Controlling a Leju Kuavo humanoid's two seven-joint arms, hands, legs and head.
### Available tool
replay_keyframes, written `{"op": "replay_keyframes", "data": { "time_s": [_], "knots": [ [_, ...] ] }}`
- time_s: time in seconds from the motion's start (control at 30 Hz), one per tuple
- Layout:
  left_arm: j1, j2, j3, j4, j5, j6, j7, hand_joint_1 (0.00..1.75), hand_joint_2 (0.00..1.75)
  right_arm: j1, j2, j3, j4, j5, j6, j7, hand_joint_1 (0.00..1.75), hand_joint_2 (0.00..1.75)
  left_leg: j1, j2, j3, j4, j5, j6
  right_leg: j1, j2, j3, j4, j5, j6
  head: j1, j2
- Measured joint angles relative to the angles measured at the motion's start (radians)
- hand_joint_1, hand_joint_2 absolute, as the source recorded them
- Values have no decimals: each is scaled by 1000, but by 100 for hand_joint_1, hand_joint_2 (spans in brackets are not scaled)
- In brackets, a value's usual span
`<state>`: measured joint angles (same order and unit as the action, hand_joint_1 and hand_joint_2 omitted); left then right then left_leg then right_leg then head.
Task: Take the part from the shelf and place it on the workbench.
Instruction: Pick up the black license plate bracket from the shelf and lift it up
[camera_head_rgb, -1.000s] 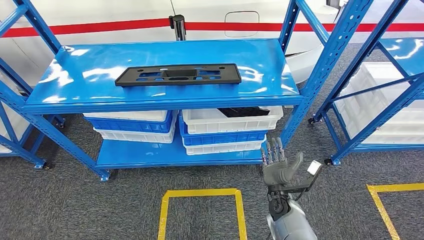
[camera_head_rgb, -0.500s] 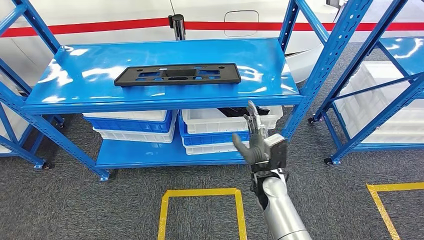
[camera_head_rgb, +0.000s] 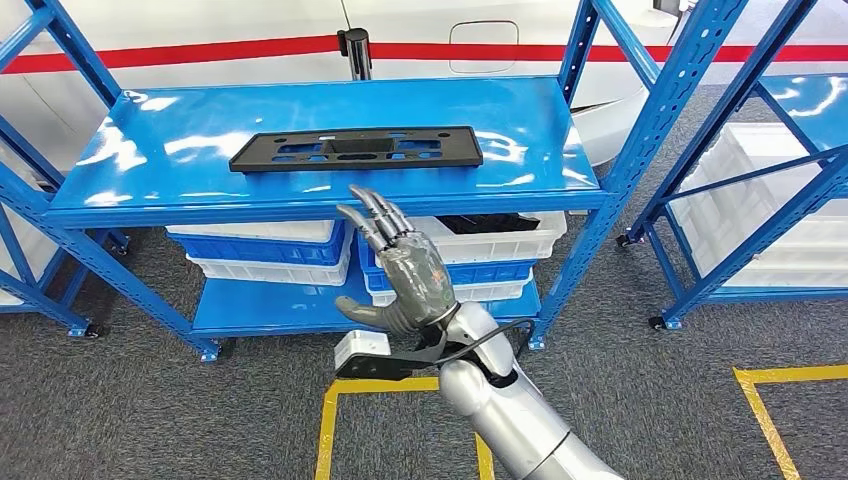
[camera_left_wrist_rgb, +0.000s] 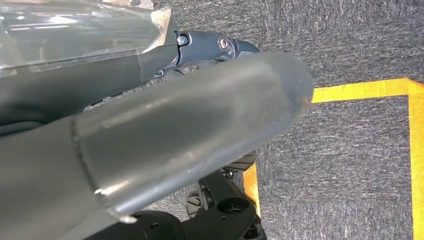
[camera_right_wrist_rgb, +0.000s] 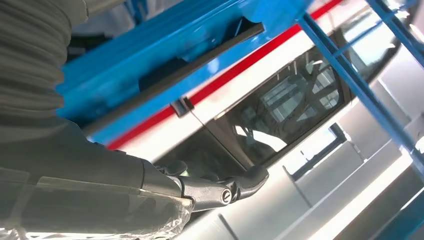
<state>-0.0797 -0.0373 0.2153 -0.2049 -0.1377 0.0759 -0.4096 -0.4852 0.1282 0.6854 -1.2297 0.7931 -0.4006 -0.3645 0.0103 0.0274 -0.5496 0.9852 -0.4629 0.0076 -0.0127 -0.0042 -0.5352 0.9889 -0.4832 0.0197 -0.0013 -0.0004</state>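
Right hand (camera_head_rgb: 405, 275) raised, empty, fingers (camera_head_rgb: 372, 215) spread wide, tips just below the front edge of the glossy blue metal shelf (camera_head_rgb: 160, 150); flat black rectangular plastic part (camera_head_rgb: 355, 148) lies beyond them, untouched; left hand's state indiscernible.

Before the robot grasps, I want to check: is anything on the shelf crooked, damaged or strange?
Nothing stands out. The black part lies flat on the top shelf, and the crates below sit stacked. The right hand is raised before the shelf, holding nothing.
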Motion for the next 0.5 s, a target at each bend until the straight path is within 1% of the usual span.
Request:
{"op": "replay_keyframes", "data": {
  "time_s": [0.1,0.27,0.33,0.5],
  "knots": [
    [-1,0,3,0,-6,-1,5,0,0,-36,7,61,40,120,-29,57,0,175,0,0,0,0,0,0,0,0,0,0,0,0,0,0],
    [-3,0,9,0,-16,-2,16,0,0,-65,16,133,108,260,-73,128,0,175,0,0,0,0,0,0,0,0,0,0,0,0,0,0],
    [-3,0,9,0,-18,-2,17,0,0,-73,19,152,130,289,-83,145,0,175,0,0,0,0,0,0,0,0,0,0,0,0,0,0],
    [-3,0,11,0,-19,-1,17,0,0,-86,21,177,165,307,-86,158,0,175,0,0,0,0,0,0,0,0,0,0,0,0,0,0]
  ]
}}
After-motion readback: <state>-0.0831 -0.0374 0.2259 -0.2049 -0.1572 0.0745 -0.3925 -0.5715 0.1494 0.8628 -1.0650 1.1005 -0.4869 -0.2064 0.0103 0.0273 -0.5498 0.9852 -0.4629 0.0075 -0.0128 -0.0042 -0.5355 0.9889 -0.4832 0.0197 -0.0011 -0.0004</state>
